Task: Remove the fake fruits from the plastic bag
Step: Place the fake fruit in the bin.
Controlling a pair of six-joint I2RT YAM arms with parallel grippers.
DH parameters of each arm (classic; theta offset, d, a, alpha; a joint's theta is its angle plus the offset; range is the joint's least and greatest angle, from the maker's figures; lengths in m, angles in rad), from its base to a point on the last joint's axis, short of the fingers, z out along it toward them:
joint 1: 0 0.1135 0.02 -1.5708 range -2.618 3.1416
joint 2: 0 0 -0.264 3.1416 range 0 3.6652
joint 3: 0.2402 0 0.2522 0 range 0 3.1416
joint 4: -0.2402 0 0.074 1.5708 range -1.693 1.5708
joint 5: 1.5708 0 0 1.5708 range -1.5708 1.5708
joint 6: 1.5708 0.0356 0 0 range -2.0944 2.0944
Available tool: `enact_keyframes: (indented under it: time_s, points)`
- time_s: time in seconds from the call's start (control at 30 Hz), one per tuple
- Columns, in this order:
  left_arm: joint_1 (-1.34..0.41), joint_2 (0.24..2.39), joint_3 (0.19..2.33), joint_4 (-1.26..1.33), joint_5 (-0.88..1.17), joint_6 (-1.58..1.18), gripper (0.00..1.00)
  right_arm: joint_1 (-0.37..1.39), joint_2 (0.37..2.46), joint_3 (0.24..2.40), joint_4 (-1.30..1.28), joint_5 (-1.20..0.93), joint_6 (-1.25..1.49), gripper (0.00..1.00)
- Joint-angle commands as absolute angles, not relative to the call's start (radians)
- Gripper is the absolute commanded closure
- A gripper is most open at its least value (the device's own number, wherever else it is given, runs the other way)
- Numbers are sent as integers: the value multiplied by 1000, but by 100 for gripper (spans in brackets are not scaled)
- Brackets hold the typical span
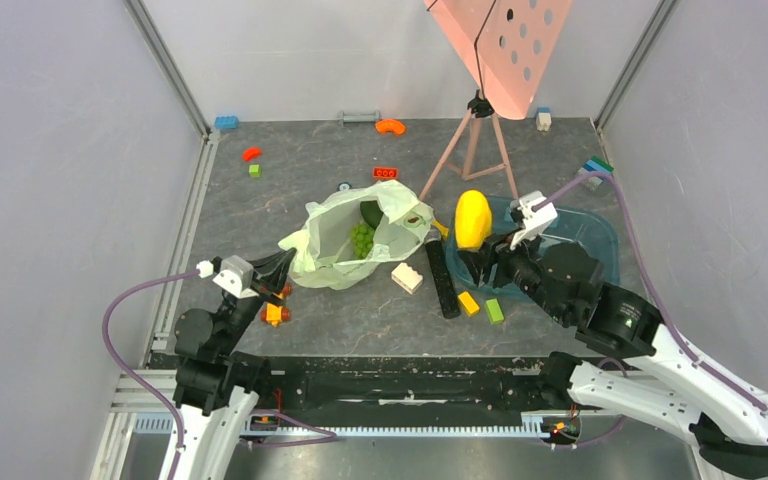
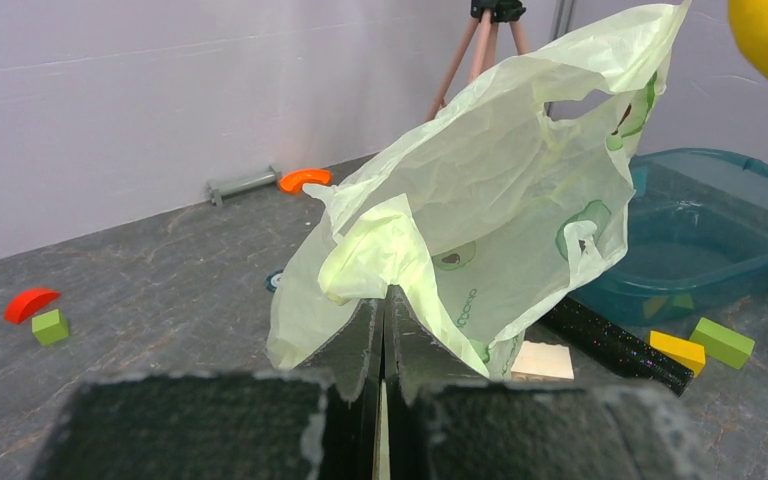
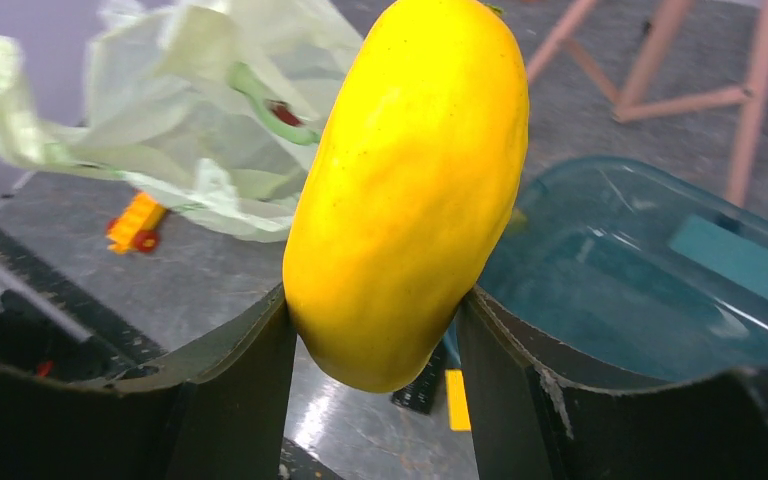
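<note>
The pale-green plastic bag [image 1: 345,245] lies open mid-table, with a bumpy green fruit cluster [image 1: 362,238] and a dark green fruit [image 1: 371,213] inside it. My left gripper [image 1: 282,266] is shut on the bag's near-left edge [image 2: 380,270] and holds it up. A smooth yellow oblong fruit [image 1: 473,219] is out of the bag, standing upright in my right gripper [image 1: 482,262], whose fingers [image 3: 250,350] press on both sides of its lower end [image 3: 405,200]. It hangs at the left rim of the teal tray [image 1: 590,230].
A black bar [image 1: 442,279] and a cream brick [image 1: 407,277] lie between bag and tray, and yellow [image 1: 469,303] and green [image 1: 494,310] bricks in front of the tray. A pink-legged tripod [image 1: 472,150] stands behind. Small orange, red and green pieces [image 1: 251,154] lie at the far left.
</note>
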State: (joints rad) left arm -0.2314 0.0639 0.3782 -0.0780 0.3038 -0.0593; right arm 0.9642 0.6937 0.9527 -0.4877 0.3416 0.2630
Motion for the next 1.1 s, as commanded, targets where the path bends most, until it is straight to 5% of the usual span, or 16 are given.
enact_keyframes:
  time_s: [0.0,0.6,1.07]
  points:
    - [-234,75,375,-83,288,-54,98,955,735,940,-611,553,330,57]
    - [-241,85,379,-98,289,-40,98,519,1051,806,-379,361,227,56]
    - [-241,77,375,-100,272,-34,98,398,1277,748,-246,147,210,55]
